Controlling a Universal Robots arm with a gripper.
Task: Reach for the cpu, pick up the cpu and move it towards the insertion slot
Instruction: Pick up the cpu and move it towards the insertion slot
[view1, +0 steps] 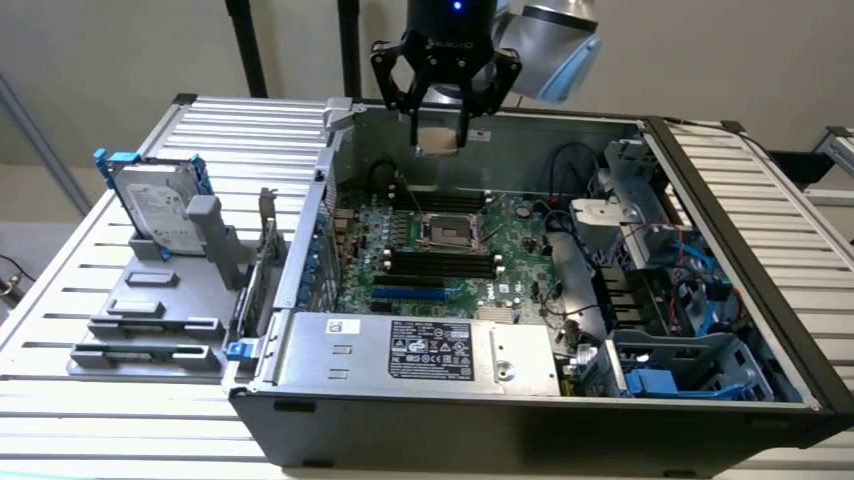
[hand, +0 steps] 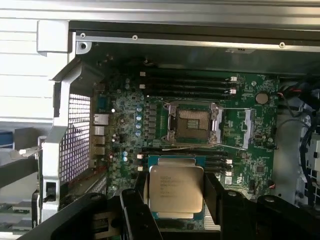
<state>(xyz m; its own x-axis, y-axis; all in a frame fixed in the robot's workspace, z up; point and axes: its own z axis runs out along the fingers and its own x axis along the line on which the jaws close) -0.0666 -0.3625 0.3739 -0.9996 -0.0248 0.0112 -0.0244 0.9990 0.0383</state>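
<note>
My gripper (view1: 439, 142) hangs above the back of the open computer case, shut on the cpu (view1: 437, 136). In the wrist view the cpu (hand: 176, 192) is a flat silver square with a pale rim. It is held by its edges between the two black fingers (hand: 140, 200) of the gripper (hand: 176, 202). The insertion slot (view1: 447, 230) is a square socket with a silver frame and dark centre on the green motherboard. It lies below the held chip and toward the case front. In the wrist view the insertion slot (hand: 192, 125) stands uncovered, apart from the chip.
Long black memory slots (view1: 441, 262) run on both sides of the socket. A silver power supply (view1: 420, 352) fills the case front, with cables and drive bays (view1: 654, 270) at the exterior view's right. A hard drive with blue rails (view1: 154, 205) stands outside the case on the left.
</note>
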